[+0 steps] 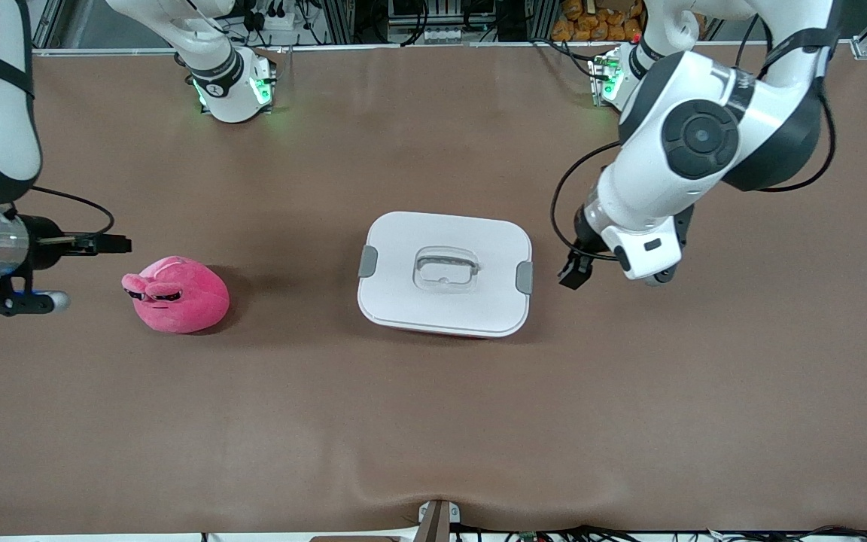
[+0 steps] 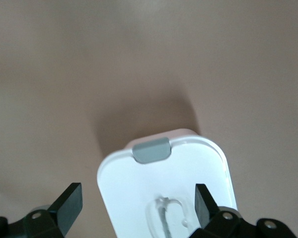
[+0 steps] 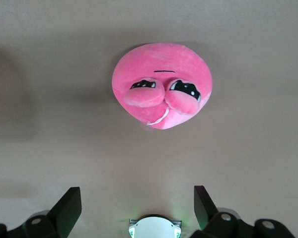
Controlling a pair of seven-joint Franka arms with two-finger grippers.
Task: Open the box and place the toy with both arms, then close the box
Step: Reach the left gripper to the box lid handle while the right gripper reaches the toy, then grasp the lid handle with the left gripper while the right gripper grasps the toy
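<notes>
Table (image 1: pixel 433 421): brown mat carrying box and toy, both arms up above it.
Box (image 1: pixel 445 272): mid-table, white lid (image 1: pixel 403 301) on, both grey clips down; the clip (image 2: pixel 151 150) toward the left arm's end sits in the left wrist view. Risk: lifting the lid before both clips release probably drags the whole tub, or pops one side only.
Toy (image 1: pixel 177 294): on the mat toward the right arm's end, well apart from the box, face up to the right wrist camera. Risk: soft and round, so a shallow pinch may squash it and let it slip out.
Left gripper (image 2: pixel 134 206): fingers spread wide, empty, in the air beside the box's clip end. Risk: coming down off-centre could catch the lid edge and shove the box.
Right gripper (image 3: pixel 136 206): fingers spread wide, empty, hanging over bare mat near the toy. Risk: carrying the toy across before the lid is off leaves nowhere to put it.
</notes>
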